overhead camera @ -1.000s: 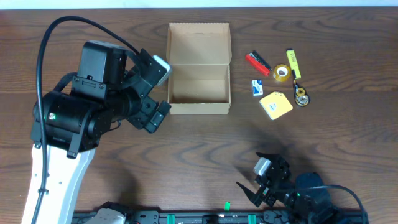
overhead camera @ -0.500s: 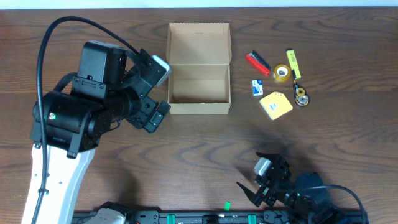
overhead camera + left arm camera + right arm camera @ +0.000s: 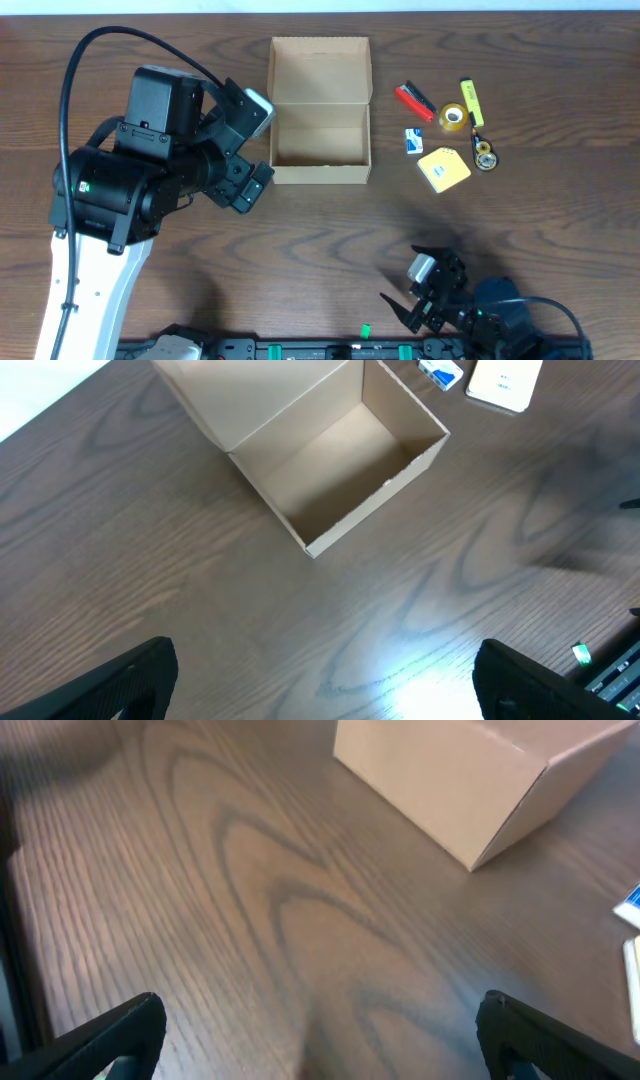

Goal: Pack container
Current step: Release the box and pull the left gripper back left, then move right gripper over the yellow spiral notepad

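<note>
Overhead: open empty box (image 3: 320, 110) at far centre of desk (image 3: 320, 230); left hand (image 3: 258, 147) just left of it, spread; right hand (image 3: 408, 280) at near right, spread, holding nothing.
Left wrist: box ahead, lid open.
Right wrist: box corner at far right.
</note>
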